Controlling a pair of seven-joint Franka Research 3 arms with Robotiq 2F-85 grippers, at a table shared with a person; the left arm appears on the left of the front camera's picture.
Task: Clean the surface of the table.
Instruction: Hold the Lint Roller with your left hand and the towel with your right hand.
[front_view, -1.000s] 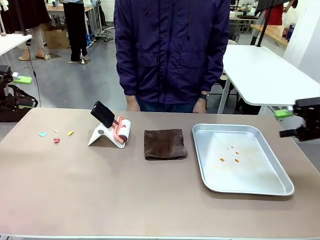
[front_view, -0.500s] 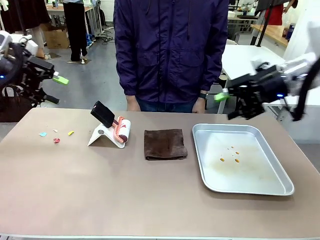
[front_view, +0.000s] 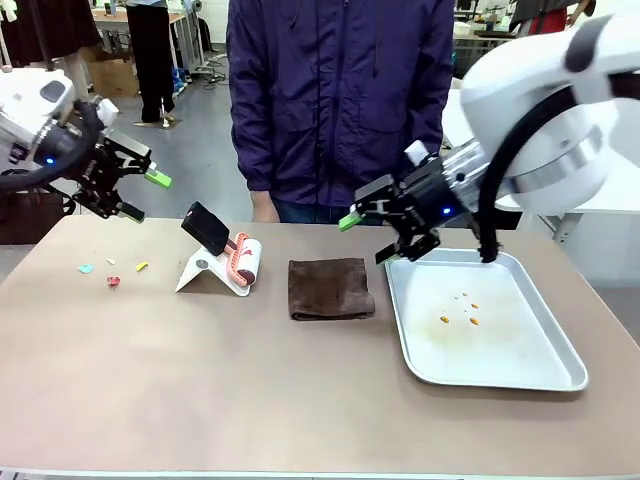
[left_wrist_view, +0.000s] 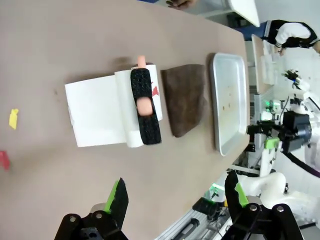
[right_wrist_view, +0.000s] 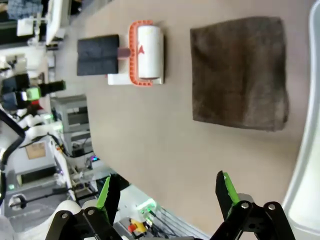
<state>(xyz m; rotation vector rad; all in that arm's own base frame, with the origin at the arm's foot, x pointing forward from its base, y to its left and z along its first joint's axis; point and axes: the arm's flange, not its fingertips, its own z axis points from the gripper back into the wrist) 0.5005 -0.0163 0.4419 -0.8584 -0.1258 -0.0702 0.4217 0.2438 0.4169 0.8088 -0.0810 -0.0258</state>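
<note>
The taupe table (front_view: 200, 380) carries a few small coloured scraps (front_view: 110, 270) at its left end. My left gripper (front_view: 147, 196) hangs open above the far left of the table, just right of the scraps and left of a lint roller (front_view: 238, 258) on a white stand. In the left wrist view the open left gripper (left_wrist_view: 175, 197) looks down on the roller (left_wrist_view: 142, 105) and scraps (left_wrist_view: 13, 118). My right gripper (front_view: 365, 238) is open, in the air between a brown cloth (front_view: 331, 288) and a silver tray (front_view: 510, 345). The right wrist view has the right gripper (right_wrist_view: 167, 192) empty over bare table (right_wrist_view: 150, 130).
The tray holds several orange crumbs (front_view: 460, 308). A person in a dark jacket (front_view: 340, 100) stands at the far edge, hands down by the table. The cloth (right_wrist_view: 240, 72) lies flat beside the roller (right_wrist_view: 145, 52). White tables stand behind at the right.
Both arms have swung in over the table from the sides. The left gripper moved right towards the roller; the right gripper moved left from the tray's right side to its far-left corner. Both stayed open.
</note>
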